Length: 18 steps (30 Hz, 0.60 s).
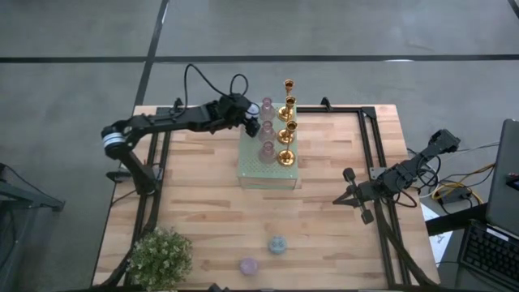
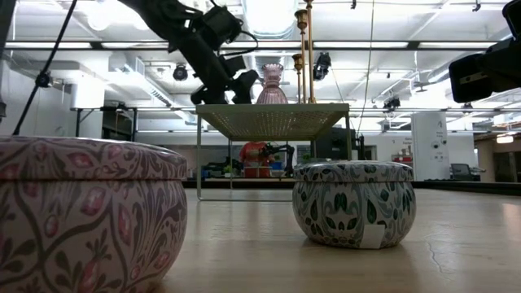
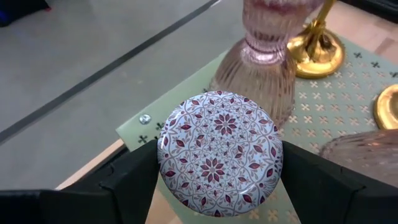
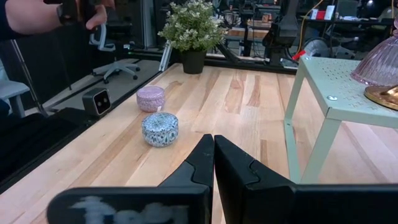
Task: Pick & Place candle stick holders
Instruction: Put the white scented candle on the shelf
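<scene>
On the pale wood-plank worktop, my left hand grips a round floral-patterned tin beside ribbed pink glass holders; my right hand rests closed.

Looking past your right hand, you see its two dark fingers pressed together, nothing between them, hanging above the pale wooden worktop. Ahead sit two squat round tins close together: a blue patterned tin nearer you and a pink tin just behind it. A leafy potted plant stands at the worktop's far end. Off to one side is a pale green perforated stand on slim legs; on it you can make out part of a ribbed pink glass holder and the edge of a gold base. In the room beyond, a person's hand shows at the corner.
</scene>
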Motion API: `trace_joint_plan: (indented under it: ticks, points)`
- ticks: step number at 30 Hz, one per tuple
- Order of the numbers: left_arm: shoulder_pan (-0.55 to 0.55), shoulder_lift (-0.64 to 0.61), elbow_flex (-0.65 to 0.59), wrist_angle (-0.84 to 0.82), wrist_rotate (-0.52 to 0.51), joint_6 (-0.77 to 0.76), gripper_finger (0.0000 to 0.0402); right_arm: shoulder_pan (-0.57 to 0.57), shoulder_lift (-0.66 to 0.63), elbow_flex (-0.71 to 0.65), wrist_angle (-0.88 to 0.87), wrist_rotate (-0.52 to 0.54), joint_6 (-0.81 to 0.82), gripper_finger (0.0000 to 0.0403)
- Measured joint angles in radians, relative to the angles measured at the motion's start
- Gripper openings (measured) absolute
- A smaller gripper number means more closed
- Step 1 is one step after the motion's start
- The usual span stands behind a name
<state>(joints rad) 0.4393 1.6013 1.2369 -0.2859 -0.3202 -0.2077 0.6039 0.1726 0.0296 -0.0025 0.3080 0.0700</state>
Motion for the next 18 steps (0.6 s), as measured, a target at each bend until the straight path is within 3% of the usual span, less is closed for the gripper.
trace_joint_plan:
  ticks: [10,18]
  points:
    - [0.0,0.032,0.002,0.013,0.009,0.017,0.0307,0.0,0.0,0.0,0.0,0.0,0.0,0.0008]
    - [0.0,0.027,-0.001,-0.009,0.011,0.029,0.035,0.0,0.0,0.0,0.0,0.0,0.0,0.0008]
